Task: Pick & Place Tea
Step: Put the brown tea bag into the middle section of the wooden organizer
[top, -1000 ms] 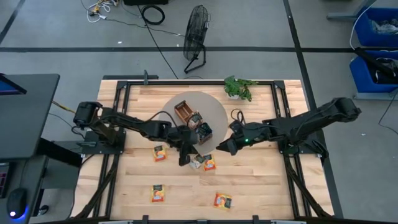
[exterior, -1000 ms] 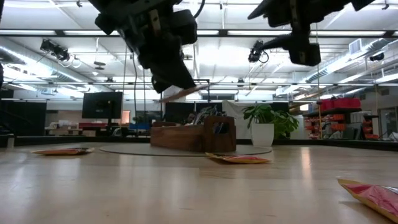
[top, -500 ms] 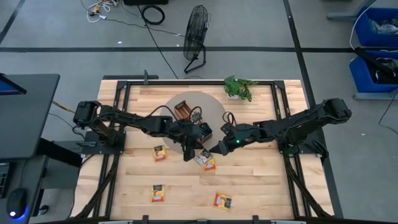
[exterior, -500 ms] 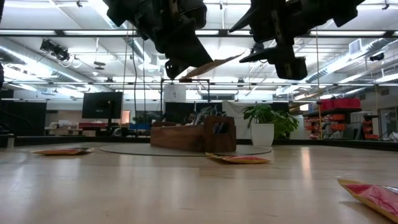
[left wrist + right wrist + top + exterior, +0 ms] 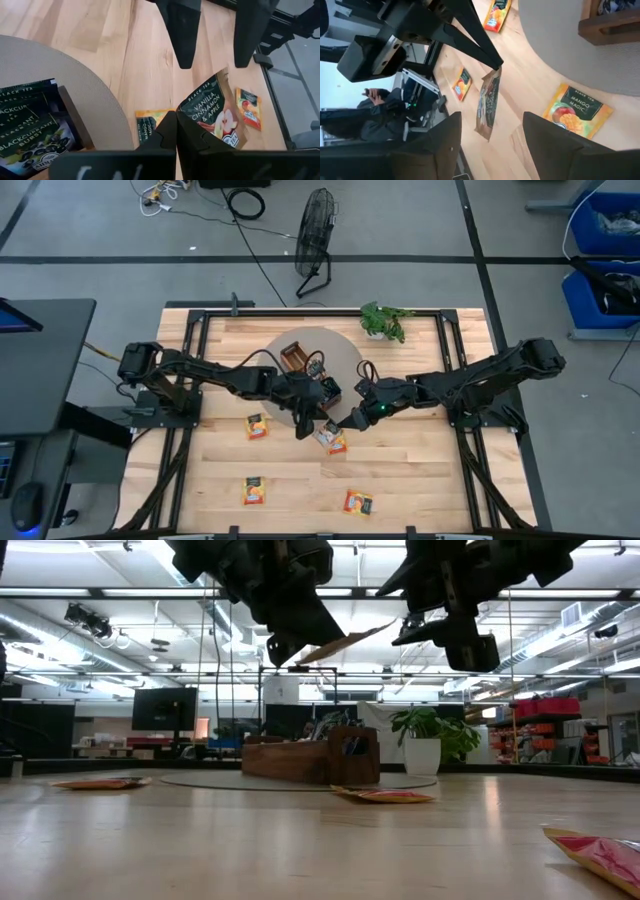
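Observation:
My left gripper (image 5: 308, 425) (image 5: 176, 117) is shut on a pale beige tea sachet with a dark green top (image 5: 215, 112) (image 5: 489, 102) (image 5: 345, 643), held in the air over the table's middle. My right gripper (image 5: 347, 420) (image 5: 491, 119) (image 5: 440, 625) is open and faces the sachet's free end. Its two fingers (image 5: 184, 35) stand just beyond that end without touching it. Below lies an orange sachet (image 5: 149, 127) (image 5: 577, 112), flat on the wood beside the round mat. The wooden tray (image 5: 308, 372) stands on the mat with dark sachets (image 5: 27, 130) in it. My left gripper pinches the beige sachet between its two fingers at one edge near the dark green end (image 5: 186, 112) (image 5: 493, 75). The fingers come slanting down from the table's left. The sachet is lifted clear and sticks out from the fingertips toward my right gripper, tilted slightly upward.
More orange sachets lie flat on the wood: one left of centre (image 5: 257, 426) and two near the near edge (image 5: 255, 491) (image 5: 358, 502). A small green plant (image 5: 383, 322) stands at the far edge. A person (image 5: 355, 117) sits beside the table.
My left gripper has risen with the beige sachet, lifting it well above the table and a little toward the tray, the sachet now sticking out toward the right arm. My right gripper has moved toward the table's left, closing in on the sachet's free end.

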Controlling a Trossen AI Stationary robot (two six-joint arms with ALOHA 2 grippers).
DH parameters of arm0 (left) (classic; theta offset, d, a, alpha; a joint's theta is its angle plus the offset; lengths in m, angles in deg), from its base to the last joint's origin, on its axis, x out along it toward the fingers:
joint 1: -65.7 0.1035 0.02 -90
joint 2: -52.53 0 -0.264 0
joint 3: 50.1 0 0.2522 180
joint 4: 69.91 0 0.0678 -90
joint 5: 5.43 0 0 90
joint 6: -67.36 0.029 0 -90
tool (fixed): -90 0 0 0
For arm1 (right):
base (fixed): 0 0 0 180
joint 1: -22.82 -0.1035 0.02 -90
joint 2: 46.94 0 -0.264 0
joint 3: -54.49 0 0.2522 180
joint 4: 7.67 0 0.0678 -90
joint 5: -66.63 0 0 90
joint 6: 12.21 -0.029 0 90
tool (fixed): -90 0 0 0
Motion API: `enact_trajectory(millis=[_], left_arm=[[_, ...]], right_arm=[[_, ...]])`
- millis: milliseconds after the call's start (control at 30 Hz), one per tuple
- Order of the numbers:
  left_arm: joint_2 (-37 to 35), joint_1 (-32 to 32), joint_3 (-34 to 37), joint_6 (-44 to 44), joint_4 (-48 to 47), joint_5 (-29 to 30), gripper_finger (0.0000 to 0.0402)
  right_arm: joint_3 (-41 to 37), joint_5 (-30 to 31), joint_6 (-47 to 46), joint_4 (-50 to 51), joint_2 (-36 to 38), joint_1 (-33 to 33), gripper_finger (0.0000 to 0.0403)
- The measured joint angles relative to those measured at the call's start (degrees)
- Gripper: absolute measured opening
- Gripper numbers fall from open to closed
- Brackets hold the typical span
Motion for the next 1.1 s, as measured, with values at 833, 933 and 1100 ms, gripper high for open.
enact_trajectory(millis=[833, 933, 1100], left_arm=[[0.0, 1.2, -2.8, 1.9, -0.1, -1.1, 0.0000], [0.0, 1.2, -2.8, 1.8, -0.1, -1.0, 0.0000], [0.0, 1.3, -2.8, 0.7, 0.6, -0.5, 0.0006]], right_arm=[[0.0, -4.4, 0.1, 0.2, 0.0, 3.3, 0.0086], [0.0, -6.3, 0.6, 0.2, 0.0, 3.6, 0.0037], [0.0, -7.0, 1.3, 0.2, 0.0, 3.8, 0.0010]])
